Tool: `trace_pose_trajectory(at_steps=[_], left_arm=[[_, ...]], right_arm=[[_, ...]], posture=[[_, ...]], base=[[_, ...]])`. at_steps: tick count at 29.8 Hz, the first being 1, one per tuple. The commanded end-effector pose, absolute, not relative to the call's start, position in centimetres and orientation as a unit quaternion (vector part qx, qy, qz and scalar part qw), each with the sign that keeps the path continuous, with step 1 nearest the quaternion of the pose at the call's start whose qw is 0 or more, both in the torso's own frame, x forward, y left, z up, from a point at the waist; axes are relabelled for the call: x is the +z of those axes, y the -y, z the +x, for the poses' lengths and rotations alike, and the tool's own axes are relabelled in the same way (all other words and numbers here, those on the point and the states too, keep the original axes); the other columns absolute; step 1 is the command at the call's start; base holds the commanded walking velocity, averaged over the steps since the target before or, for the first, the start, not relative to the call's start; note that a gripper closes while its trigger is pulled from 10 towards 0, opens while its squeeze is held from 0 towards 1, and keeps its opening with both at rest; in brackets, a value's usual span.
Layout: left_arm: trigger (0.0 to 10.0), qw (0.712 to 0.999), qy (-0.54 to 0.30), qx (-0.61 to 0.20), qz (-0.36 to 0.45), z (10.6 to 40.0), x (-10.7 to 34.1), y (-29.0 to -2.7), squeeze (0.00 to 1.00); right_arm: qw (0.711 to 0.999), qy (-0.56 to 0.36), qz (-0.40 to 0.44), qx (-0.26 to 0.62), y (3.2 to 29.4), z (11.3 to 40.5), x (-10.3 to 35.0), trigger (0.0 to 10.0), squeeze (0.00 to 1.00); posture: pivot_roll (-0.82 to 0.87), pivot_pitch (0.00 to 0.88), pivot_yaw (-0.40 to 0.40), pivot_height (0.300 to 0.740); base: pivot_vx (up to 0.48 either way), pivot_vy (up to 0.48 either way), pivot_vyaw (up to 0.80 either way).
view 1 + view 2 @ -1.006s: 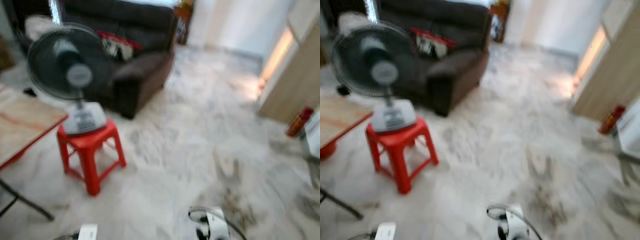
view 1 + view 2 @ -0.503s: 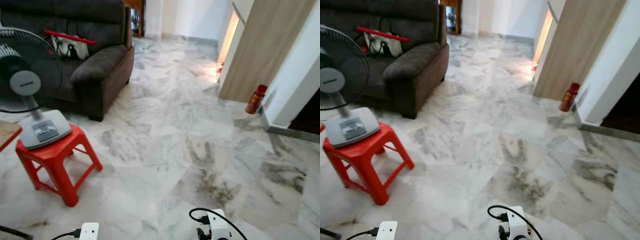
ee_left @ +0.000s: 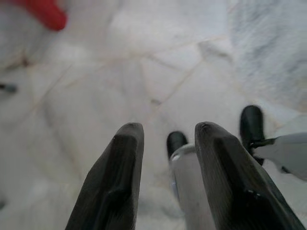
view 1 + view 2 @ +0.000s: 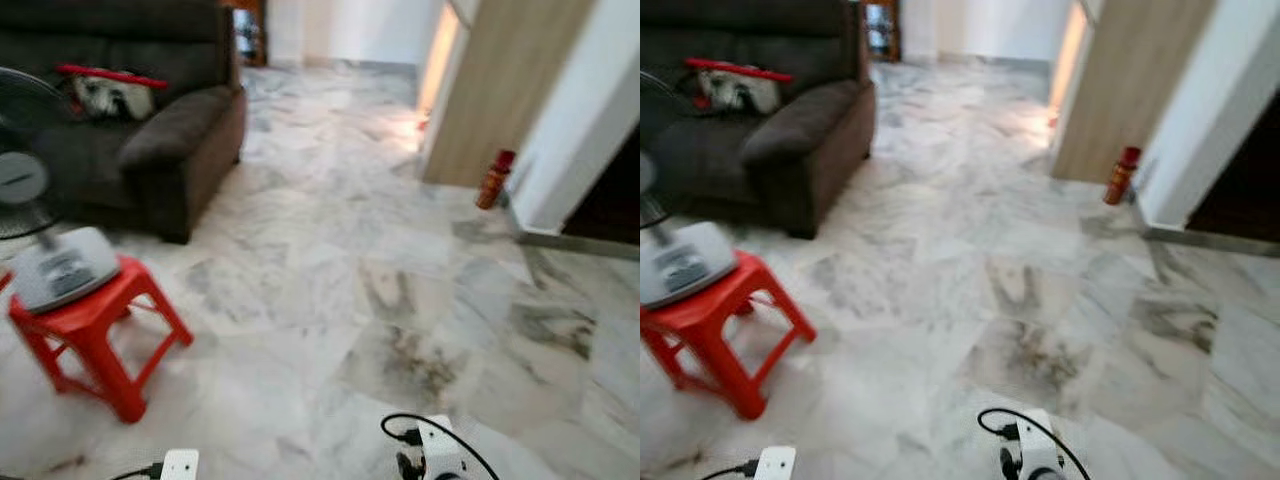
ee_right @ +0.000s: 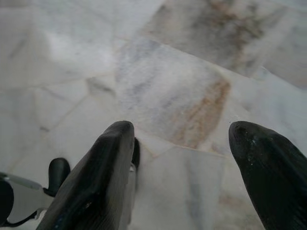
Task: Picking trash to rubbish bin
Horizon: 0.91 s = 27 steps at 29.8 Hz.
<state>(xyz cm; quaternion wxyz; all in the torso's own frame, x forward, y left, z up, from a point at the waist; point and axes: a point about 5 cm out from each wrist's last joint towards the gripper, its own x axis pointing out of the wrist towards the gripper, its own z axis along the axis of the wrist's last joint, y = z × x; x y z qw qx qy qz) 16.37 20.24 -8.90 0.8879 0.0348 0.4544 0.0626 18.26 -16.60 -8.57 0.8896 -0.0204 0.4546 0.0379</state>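
Observation:
A red bottle [image 4: 494, 178] stands on the marble floor [image 4: 330, 290] against the base of the white wall at the far right, beside a wooden door panel [image 4: 490, 90]. Both arms hang low at my sides, far from it; their white wrist units [image 4: 178, 465] [image 4: 440, 455] show at the bottom edge of the eye views. Over bare floor tiles, my left gripper [image 3: 165, 129] is open with nothing between its fingers. My right gripper [image 5: 180, 127] is open wider, also over bare tiles. Both eye views are slightly blurred.
A red plastic stool [image 4: 95, 335] carrying a table fan [image 4: 45, 240] stands at my left. Behind it is a dark brown sofa [image 4: 175, 140] with a red-trimmed bag on the seat. A dark doorway [image 4: 610, 190] opens at the far right.
The whole picture has swung: the fan, stool and sofa sit further left and the table has left the frame, so the camera turned right. The arms hang as before.

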Motion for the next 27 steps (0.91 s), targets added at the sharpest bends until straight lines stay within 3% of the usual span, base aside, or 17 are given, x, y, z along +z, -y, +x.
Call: trace_pose_trajectory(at_steps=[1,27], left_arm=[[10.0,0.884,-0.461,0.068,0.029,15.87,-9.09,-20.41,0.00],[10.0,0.889,-0.452,0.071,0.023,16.22,-8.91,-20.46,0.00]], right_arm=[[0.893,-0.448,-0.014,0.035,16.53,18.59,-8.40,10.0,0.00],[0.896,-0.443,-0.004,0.036,16.21,18.68,-8.35,10.0,0.00]], posture=[[-0.02,0.014,-0.059,0.740],[-0.02,0.015,-0.054,0.740]], base=[[0.000,0.000,0.00],[0.000,0.000,0.00]])
